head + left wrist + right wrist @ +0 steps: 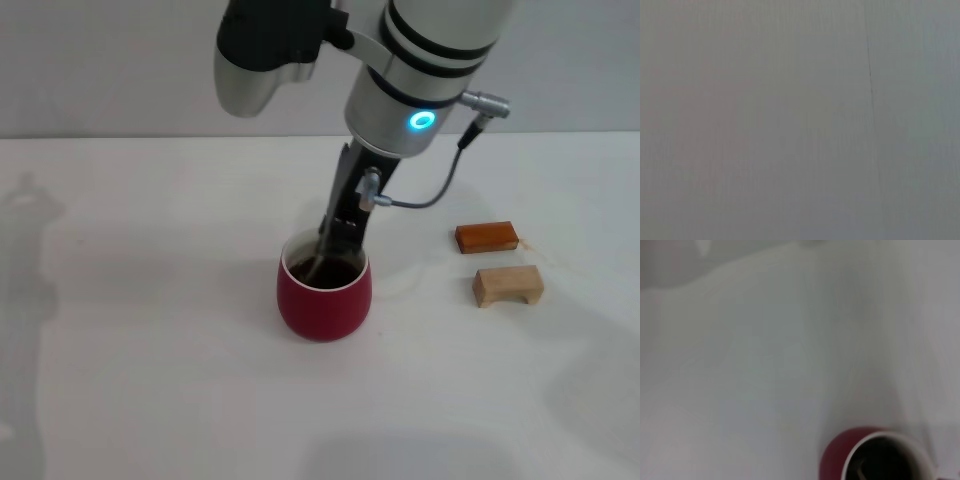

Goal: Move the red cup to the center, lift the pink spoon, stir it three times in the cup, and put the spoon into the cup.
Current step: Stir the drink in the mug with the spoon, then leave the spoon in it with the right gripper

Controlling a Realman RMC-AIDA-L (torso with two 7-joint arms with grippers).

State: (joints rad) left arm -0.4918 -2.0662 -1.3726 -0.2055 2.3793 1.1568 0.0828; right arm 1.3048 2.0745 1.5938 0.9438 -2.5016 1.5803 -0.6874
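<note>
The red cup stands near the middle of the white table, with dark liquid inside. It also shows in the right wrist view. My right gripper reaches down from above to the cup's far rim, its dark fingers close together. A slim pale stem, the pink spoon, runs from the fingers down into the liquid. A curved glint of the spoon shows in the liquid in the right wrist view. Its handle is hidden by the fingers. My left gripper is out of view; its wrist view shows only a plain grey surface.
An orange-brown wooden block and a tan wooden block lie on the table to the right of the cup. The right arm's cable hangs above the table behind the cup.
</note>
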